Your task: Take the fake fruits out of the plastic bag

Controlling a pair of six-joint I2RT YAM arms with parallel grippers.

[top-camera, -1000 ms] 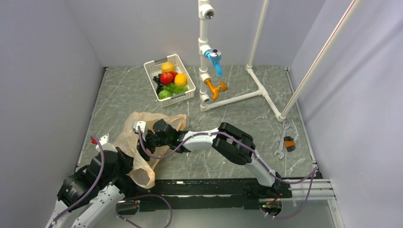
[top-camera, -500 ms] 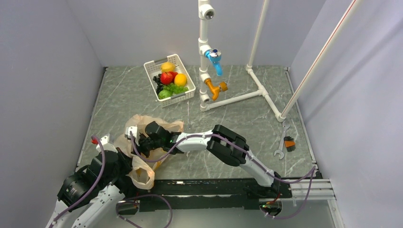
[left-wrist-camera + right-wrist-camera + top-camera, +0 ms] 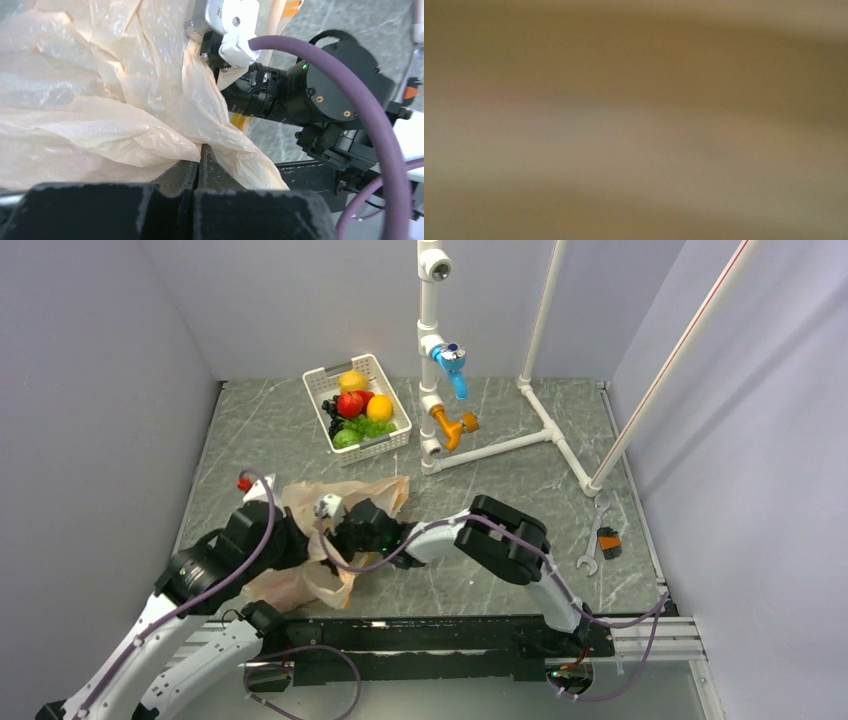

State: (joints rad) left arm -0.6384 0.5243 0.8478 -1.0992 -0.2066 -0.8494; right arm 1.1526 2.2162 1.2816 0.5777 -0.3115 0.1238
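Reach into plastic bag [image 3: 300, 588] begun.
Left pincer [image 3: 200, 156] lifted it, closed tight on it; right pincer [image 3: 352, 528] went inside, grip hidden.

Grey marble-patterned table [image 3: 300, 440] with five things lying on it.

A white lattice basket [image 3: 378, 448] sits at the upper left of the tabletop, close to the back edge. Just right of it, at upper centre, the foot of a white pipe frame [image 3: 500, 445] rests on the surface, its bars running out toward the right edge. A crumpled peach-coloured plastic bag [image 3: 290, 585] lies at the lower left, near the front edge. At the right edge lies a silver wrench [image 3: 592, 550], with a small orange-and-black tool [image 3: 608, 542] just beside it.
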